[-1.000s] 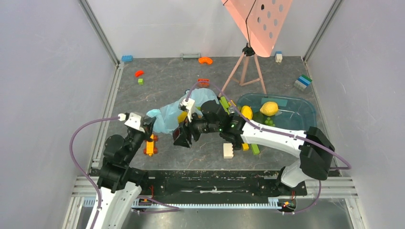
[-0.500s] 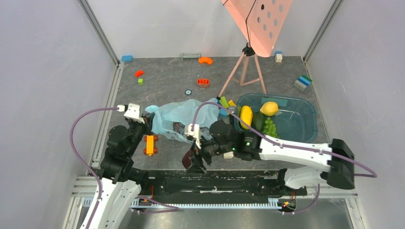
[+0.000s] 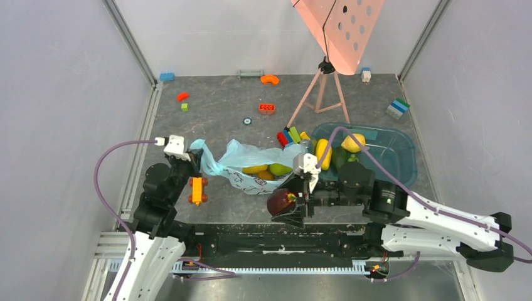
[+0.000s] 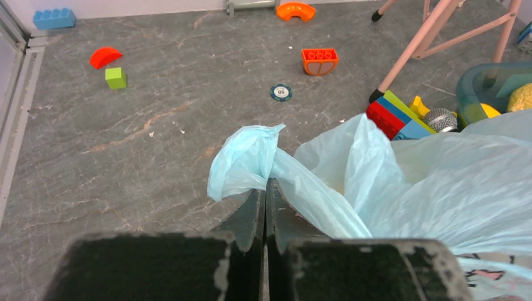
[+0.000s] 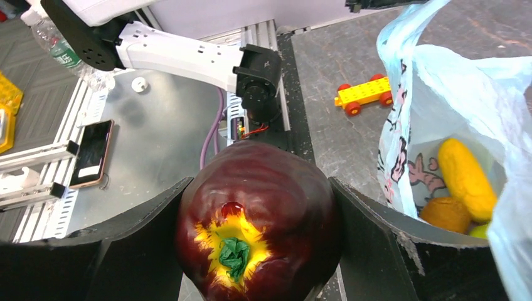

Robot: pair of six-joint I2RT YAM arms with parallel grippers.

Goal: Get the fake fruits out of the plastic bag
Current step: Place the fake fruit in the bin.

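Note:
The light blue plastic bag (image 3: pixel 241 164) lies open at the table's near middle. Inside it show a long yellow fruit (image 3: pixel 254 168), a green pear (image 3: pixel 280 168) and a small orange (image 5: pixel 446 213). My left gripper (image 3: pixel 195 160) is shut on the bag's handle (image 4: pixel 248 160), at the bag's left end. My right gripper (image 3: pixel 285 204) is closed around the dark maroon fruit (image 5: pixel 257 213). It holds the fruit outside the bag, near the table's front edge. The bag also shows in the right wrist view (image 5: pixel 439 88), with the long yellow fruit in it.
A teal tub (image 3: pixel 396 160) with yellow and green items stands right of the bag. Coloured bricks (image 3: pixel 290 135) lie between bag and tub. A yellow toy car (image 3: pixel 197 190) sits by my left arm. A pink tripod (image 3: pixel 323 88) stands behind. Small bricks lie scattered at the back.
My right gripper has drawn away from the bag toward the front edge with the maroon fruit in it. The bag has spread open, showing fruits inside. My left gripper has stayed shut on the handle.

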